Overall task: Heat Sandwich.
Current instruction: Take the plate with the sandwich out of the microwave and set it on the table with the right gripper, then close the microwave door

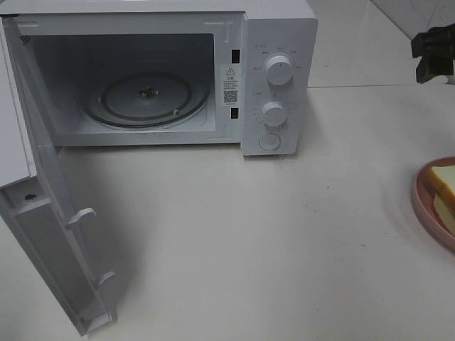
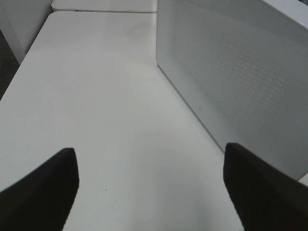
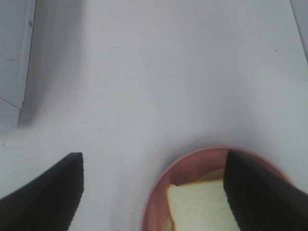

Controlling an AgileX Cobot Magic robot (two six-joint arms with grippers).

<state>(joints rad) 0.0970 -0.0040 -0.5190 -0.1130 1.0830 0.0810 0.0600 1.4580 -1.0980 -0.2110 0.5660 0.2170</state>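
The sandwich (image 1: 442, 186) lies on a round pink plate (image 1: 419, 202) at the right edge of the exterior high view; its pale top slice (image 3: 199, 207) is plain in the right wrist view. My right gripper (image 3: 153, 156) hovers above the table by the plate's far rim, open, its fingers wide apart with nothing between them. My left gripper (image 2: 150, 149) is open too, over bare table beside the microwave's perforated side panel (image 2: 240, 72). The white microwave (image 1: 277, 78) stands open, its glass turntable (image 1: 146, 98) bare.
The microwave door (image 1: 50, 213) swings out toward the front left. A black part of the right arm (image 1: 434, 53) shows at the top right. White tabletop (image 1: 249, 234) stretches between the microwave and the plate.
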